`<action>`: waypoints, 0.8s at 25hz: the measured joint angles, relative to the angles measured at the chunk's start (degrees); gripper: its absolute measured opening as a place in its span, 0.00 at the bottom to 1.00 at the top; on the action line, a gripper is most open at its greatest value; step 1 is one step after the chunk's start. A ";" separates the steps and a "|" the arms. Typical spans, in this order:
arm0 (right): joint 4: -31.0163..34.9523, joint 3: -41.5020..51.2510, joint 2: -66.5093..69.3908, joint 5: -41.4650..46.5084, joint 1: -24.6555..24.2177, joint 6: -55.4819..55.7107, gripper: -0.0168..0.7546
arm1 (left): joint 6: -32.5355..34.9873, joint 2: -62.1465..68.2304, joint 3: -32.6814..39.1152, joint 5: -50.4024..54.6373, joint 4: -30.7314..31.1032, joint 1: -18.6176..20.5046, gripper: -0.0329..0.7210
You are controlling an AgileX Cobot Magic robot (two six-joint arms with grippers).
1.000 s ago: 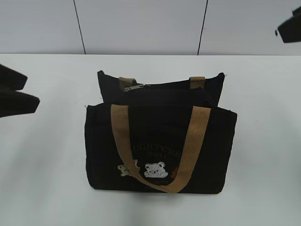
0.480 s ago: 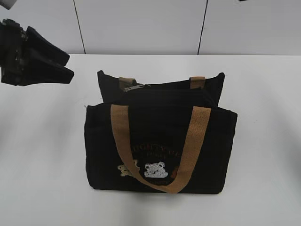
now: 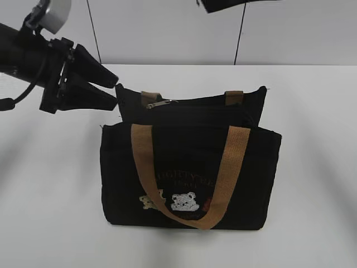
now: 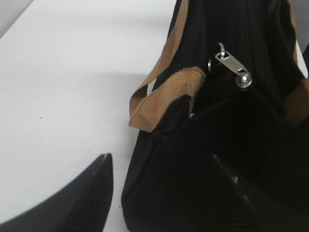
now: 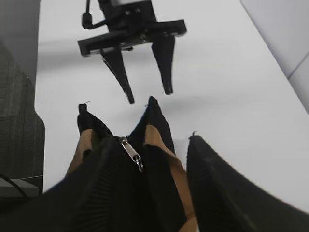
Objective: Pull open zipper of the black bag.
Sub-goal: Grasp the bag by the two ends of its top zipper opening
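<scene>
On the white desk [image 3: 50,184], the black bag [image 3: 189,167] has its zipper [image 3: 159,103] pull at the rear left corner, just beside the left gripper's [image 3: 114,89] spread, empty fingers [image 5: 166,65]; the right gripper's [image 5: 145,203] fingers are well above the bag, apart.

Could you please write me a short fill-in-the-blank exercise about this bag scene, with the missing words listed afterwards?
1. The small boxy black fabric bag stands on a white table and has two ____ webbing handles.
2. The small silver-grey metal pull tab of the zipper lies near the end of the bag that faces the ____ gripper.
3. The left gripper, with its black fingers spread, holds ____.
4. The embroidered figures on the bag's front are small ____.

Missing words: tan; left; nothing; bears
</scene>
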 joint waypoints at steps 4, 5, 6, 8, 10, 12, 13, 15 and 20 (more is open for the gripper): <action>0.13 -0.42 2.60 0.00 4.15 -1.79 0.49 | 1.55 1.05 0.00 -3.66 -0.94 -1.49 0.65; 0.13 -0.42 3.16 0.00 4.99 -1.98 0.49 | 1.79 1.22 0.00 -3.95 -1.70 -1.72 0.65; 0.13 -0.42 3.73 -0.08 5.77 -2.04 0.49 | 2.19 1.43 0.00 -3.95 -2.40 -1.87 0.65; 0.13 -0.42 4.91 -0.42 7.12 -2.31 0.49 | 3.25 1.86 -0.06 -3.99 -2.99 -2.72 0.65; 0.13 -0.42 6.14 -0.83 8.49 -3.28 0.49 | 4.29 2.39 -0.12 -4.01 -3.52 -3.53 0.65; 0.13 -0.42 7.45 -1.27 9.72 -4.66 0.49 | 4.64 2.59 -0.17 -4.13 -3.90 -4.03 0.65; 0.13 -0.42 8.10 -1.34 10.08 -5.35 0.49 | 4.77 2.59 -0.17 -4.14 -3.97 -4.10 0.65; 0.13 -0.42 9.04 -1.40 10.28 -6.96 0.49 | 4.79 2.59 -0.17 -4.19 -4.10 -4.12 0.62; -0.18 -0.65 10.60 -1.83 10.28 -11.80 0.49 | 4.98 2.59 -0.23 -4.19 -4.04 -4.12 0.39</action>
